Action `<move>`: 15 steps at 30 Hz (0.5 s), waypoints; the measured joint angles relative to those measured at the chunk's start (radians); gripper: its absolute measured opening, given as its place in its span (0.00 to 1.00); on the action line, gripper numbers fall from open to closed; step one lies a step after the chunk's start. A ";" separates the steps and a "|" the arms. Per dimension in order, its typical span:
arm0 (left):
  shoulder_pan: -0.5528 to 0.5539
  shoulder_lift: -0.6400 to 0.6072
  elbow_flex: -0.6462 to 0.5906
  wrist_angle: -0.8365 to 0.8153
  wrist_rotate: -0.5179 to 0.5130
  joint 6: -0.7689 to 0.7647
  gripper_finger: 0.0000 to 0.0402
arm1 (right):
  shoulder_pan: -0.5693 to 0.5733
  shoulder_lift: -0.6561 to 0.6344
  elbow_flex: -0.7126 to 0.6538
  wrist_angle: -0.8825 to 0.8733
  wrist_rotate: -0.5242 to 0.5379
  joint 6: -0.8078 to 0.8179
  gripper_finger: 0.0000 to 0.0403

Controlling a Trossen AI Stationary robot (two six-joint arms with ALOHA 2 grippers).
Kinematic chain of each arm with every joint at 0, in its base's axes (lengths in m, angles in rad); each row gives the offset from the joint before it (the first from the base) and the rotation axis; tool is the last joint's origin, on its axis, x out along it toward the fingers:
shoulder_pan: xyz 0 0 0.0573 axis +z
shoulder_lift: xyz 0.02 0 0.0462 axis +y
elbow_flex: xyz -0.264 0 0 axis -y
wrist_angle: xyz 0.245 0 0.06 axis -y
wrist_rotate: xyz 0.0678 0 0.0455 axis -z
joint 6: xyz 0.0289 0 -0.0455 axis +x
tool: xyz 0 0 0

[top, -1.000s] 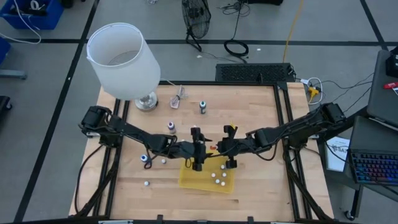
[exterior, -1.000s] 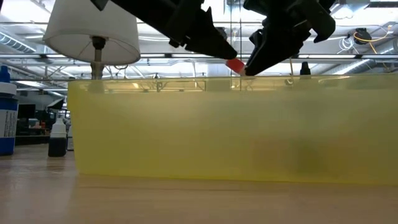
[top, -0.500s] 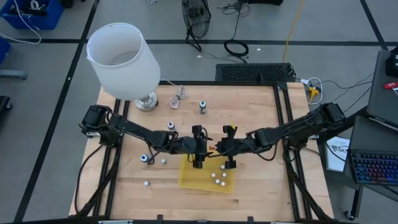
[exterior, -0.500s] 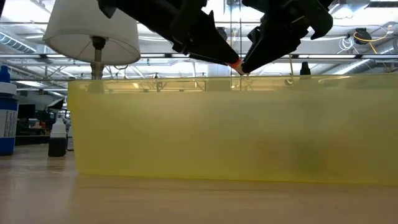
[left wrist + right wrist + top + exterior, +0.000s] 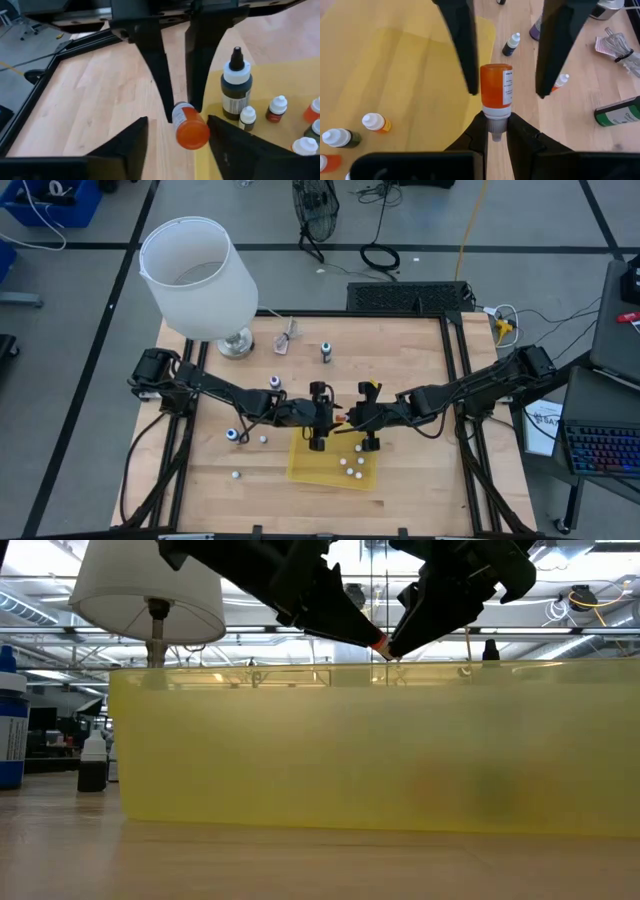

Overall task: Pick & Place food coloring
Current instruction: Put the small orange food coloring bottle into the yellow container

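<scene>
A small orange food coloring bottle (image 5: pixel 495 90) hangs tilted in the air between my two grippers, over the far edge of the yellow tray (image 5: pixel 310 465). My right gripper (image 5: pixel 495 127) is shut on it. My left gripper (image 5: pixel 176 122) is open, facing the right one; its fingers (image 5: pixel 462 50) stand on either side of the bottle's orange body without touching it. In the high view the grippers meet at the bottle (image 5: pixel 343 420). Several more small bottles (image 5: pixel 235 85) stand or lie in the tray. My right gripper pinches the orange bottle at its pale cap end (image 5: pixel 495 116) between its two fingers. The fingers slant down from the table's right and lie along the bottle. The bottle is lifted clear and is tilted, its orange base (image 5: pixel 193 134) pointing at the left gripper.
A white-shaded lamp (image 5: pixel 195 275) stands at the far left corner, with a clear pinkish object (image 5: pixel 288 340) beside it. Loose bottles stand on the wood: a green one (image 5: pixel 326 351), a purple one (image 5: pixel 275 383), a blue one (image 5: pixel 232 435) and tiny white ones (image 5: pixel 236 475).
My left gripper has moved toward the right gripper and sunk a little, so its open fingers now stand around the orange bottle's body, where a gap showed before. The right gripper and the bottle have stayed in place.
</scene>
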 joint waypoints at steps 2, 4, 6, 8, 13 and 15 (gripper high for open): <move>0.002 0.000 0.000 -0.001 0.003 -0.011 0.41 | 0.000 0.000 0.000 0.000 0.001 0.000 0.09; 0.002 0.000 0.000 -0.002 0.004 -0.013 0.34 | 0.000 0.000 0.000 0.002 0.001 0.000 0.09; 0.002 0.000 0.000 -0.002 0.016 -0.014 0.27 | 0.000 0.000 0.000 0.004 0.002 0.000 0.09; 0.005 0.000 0.000 -0.002 0.042 -0.013 0.21 | 0.000 0.000 0.000 0.004 0.000 0.002 0.09; 0.004 -0.001 -0.001 -0.008 0.051 0.015 0.13 | 0.000 0.000 -0.001 0.004 0.001 0.031 0.10; -0.004 -0.001 -0.001 -0.013 0.028 0.028 0.13 | 0.000 0.000 -0.001 0.001 0.001 0.058 0.15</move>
